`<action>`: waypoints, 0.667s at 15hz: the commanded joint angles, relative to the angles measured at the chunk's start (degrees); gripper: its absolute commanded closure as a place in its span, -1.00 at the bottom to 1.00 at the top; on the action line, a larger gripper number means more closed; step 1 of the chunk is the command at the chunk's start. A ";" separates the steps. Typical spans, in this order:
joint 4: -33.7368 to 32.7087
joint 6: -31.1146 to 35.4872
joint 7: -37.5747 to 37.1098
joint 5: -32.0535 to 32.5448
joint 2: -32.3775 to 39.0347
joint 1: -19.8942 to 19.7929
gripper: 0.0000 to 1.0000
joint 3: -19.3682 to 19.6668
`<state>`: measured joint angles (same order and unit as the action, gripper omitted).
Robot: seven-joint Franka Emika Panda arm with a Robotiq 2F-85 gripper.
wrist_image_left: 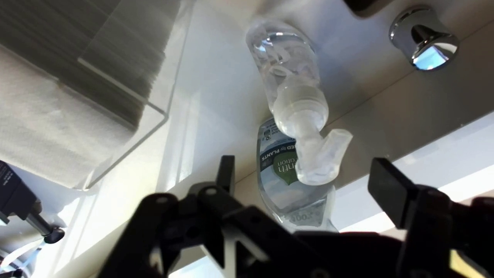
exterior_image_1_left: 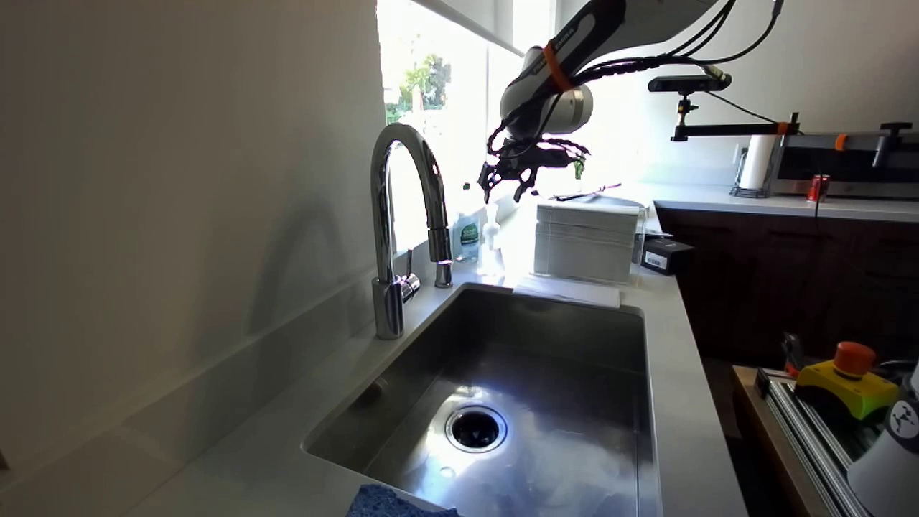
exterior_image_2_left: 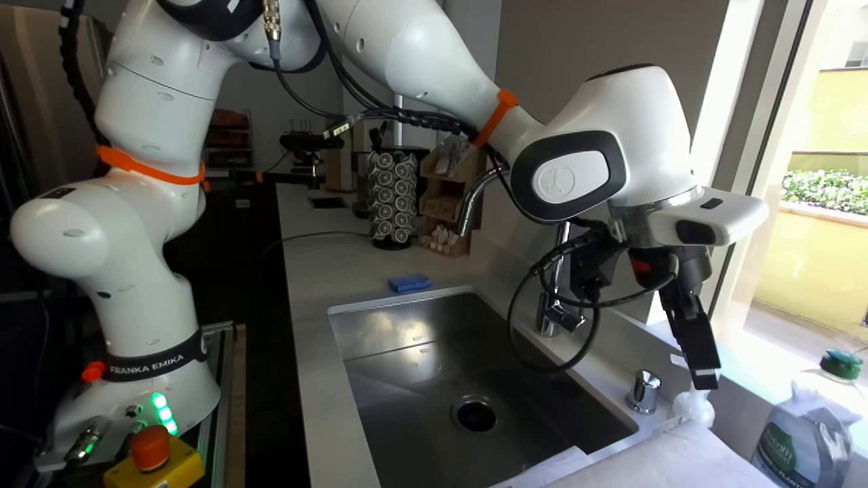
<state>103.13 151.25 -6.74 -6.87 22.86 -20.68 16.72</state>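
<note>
Wrist view showed the gripper (wrist_image_left: 307,179) nearest the lens, its jaws standing wide apart with nothing clamped between them. Just past them was the pump bottle (wrist_image_left: 299,104), upright on the counter (exterior_image_1_left: 686,402), its nozzle (wrist_image_left: 320,158) showing between the jaws with a gap to either side. It was see-through, with pale curved shapes (wrist_image_left: 279,54) inside, but how full it was did not show. Just beside it, toward the window (exterior_image_2_left: 807,271), stood the soap bottle (wrist_image_left: 287,195), its label (wrist_image_left: 285,166) bearing a green leaf; in an exterior view it wore a green cap (exterior_image_2_left: 841,364). Near the pump bottle were a chrome knob (wrist_image_left: 424,42) and a clear case (wrist_image_left: 165,116) holding a stack of white sheets (wrist_image_left: 58,116). Next came the sink (exterior_image_1_left: 574,445), in both exterior views, a round drain (exterior_image_1_left: 476,429) set in its floor and the faucet (exterior_image_1_left: 380,215) curving up beside its edge. A blue sponge (exterior_image_2_left: 409,282) lay on the counter near the sink's end. Farther off, in an exterior view, a rack (exterior_image_2_left: 392,244) held columns of silvery pods (exterior_image_2_left: 385,161), and the wooden shelf (exterior_image_2_left: 449,251) beside it had small white pieces (exterior_image_2_left: 439,238) in its lowest compartment, too blurred to name. Farthest away, in an exterior view, a red can (exterior_image_1_left: 817,188) stood near a white roll (exterior_image_1_left: 757,164) upright in a wire holder (exterior_image_1_left: 749,192).
</note>
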 commanded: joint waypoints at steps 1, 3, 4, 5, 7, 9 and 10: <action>-3.21 -1.69 0.37 -2.61 2.38 -1.37 -0.37 -1.48; -3.83 -1.64 0.47 -3.08 2.92 -1.59 -0.17 -1.81; -4.10 -1.65 0.47 -3.15 3.15 -1.65 0.01 -1.90; -4.41 -1.71 0.48 -3.21 3.38 -1.71 0.16 -2.00; -4.94 -1.74 0.51 -3.38 3.86 -1.91 0.29 -2.27; -5.23 -1.79 0.51 -3.30 4.13 -2.01 0.30 -2.45; -5.38 -1.74 0.58 -3.35 4.33 -2.11 0.36 -2.60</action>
<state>99.81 151.24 -6.74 -8.48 25.76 -21.88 15.06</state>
